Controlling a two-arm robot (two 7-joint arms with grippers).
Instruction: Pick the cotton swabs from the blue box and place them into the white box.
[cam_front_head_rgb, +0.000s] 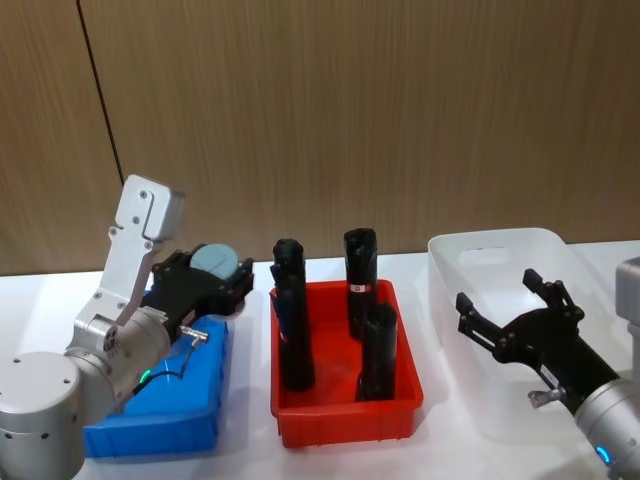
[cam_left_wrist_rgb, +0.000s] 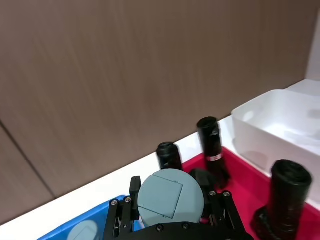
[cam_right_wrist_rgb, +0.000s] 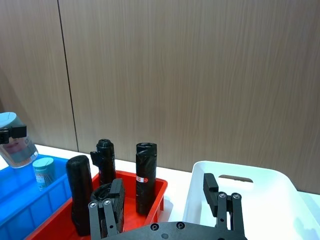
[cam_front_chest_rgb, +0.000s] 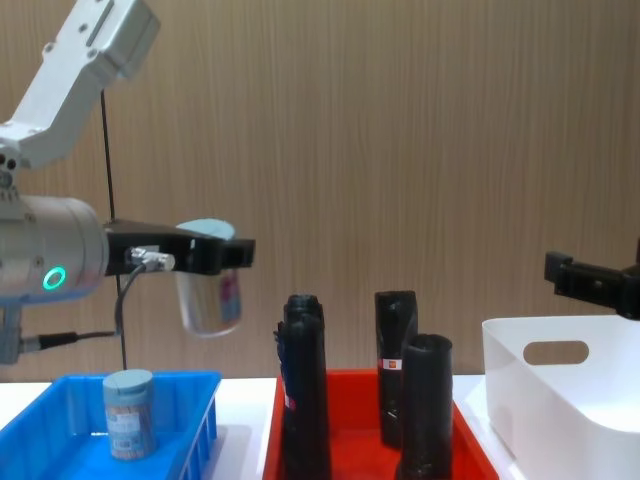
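Note:
My left gripper (cam_front_head_rgb: 218, 278) is shut on a cotton swab jar (cam_front_chest_rgb: 208, 292) with a pale blue lid (cam_left_wrist_rgb: 170, 196), holding it tilted in the air above the blue box (cam_front_head_rgb: 165, 425), near the box's right side. The right wrist view has the held jar (cam_right_wrist_rgb: 15, 142) at its left edge. Another swab jar (cam_front_chest_rgb: 130, 412) stands upright inside the blue box (cam_front_chest_rgb: 50, 425). The white box (cam_front_head_rgb: 495, 248) sits at the far right of the table. Over its near-left part my right gripper (cam_front_head_rgb: 497, 292) hovers open, nothing between its fingers (cam_right_wrist_rgb: 114, 200).
Between the two boxes lies a red tray (cam_front_head_rgb: 345, 418) holding several tall black cylinders (cam_front_head_rgb: 291, 315), which rise well above its rim. A wood-panelled wall stands close behind the table.

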